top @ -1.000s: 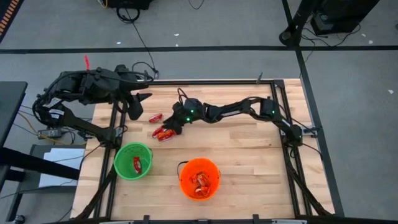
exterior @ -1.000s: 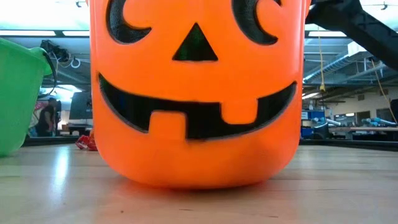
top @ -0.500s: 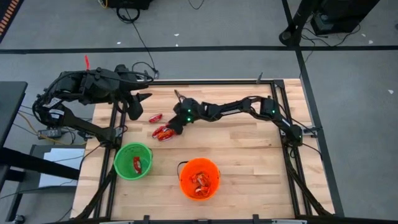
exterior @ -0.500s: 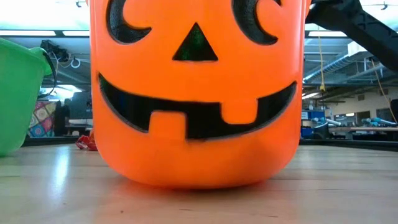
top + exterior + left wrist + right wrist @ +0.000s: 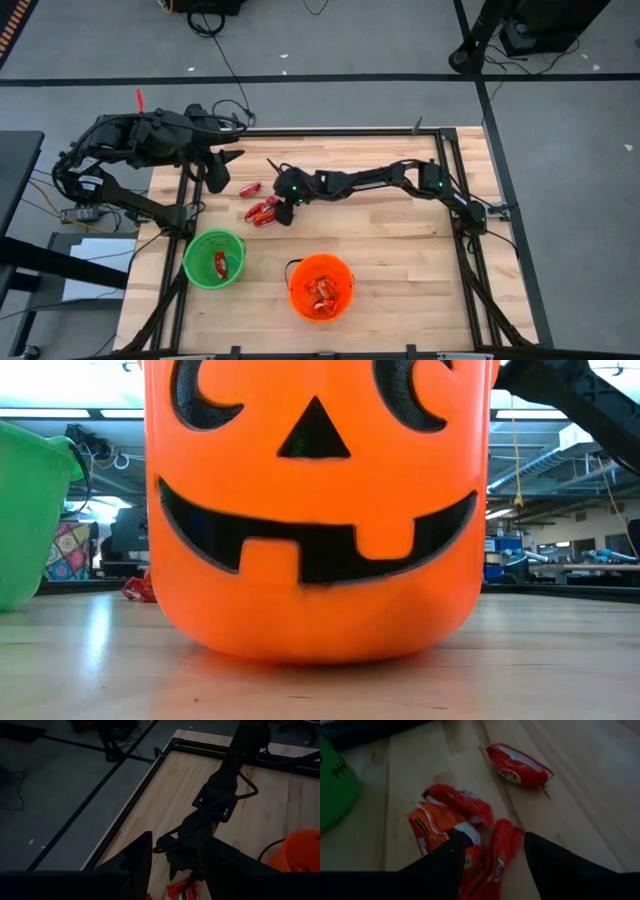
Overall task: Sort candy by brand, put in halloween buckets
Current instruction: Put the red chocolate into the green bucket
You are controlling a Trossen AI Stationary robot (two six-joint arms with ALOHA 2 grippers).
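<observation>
A light wooden table [image 5: 400, 250] sits inside a black metal frame [image 5: 350, 131] on a grey floor [image 5: 560, 150], where black cables [image 5: 225, 55] trail; a dark stand base [image 5: 465, 55] rests beyond the table, and white paper [image 5: 95, 262] lies beside it

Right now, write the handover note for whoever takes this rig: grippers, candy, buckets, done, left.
Right gripper: open, empty, over the candy pile at mid-table, fingers either side of a red piece.
Left gripper: parked at the table's far left edge, open, empty.
Loose candy: the pile of red and orange pieces, plus a lone red piece just beyond it.
Green bucket: near left, some red candy inside.
Orange bucket: near centre, several pieces inside.
Done: part of the candy bucketed.
Left: grip the next piece from the pile, sort the rest.
</observation>
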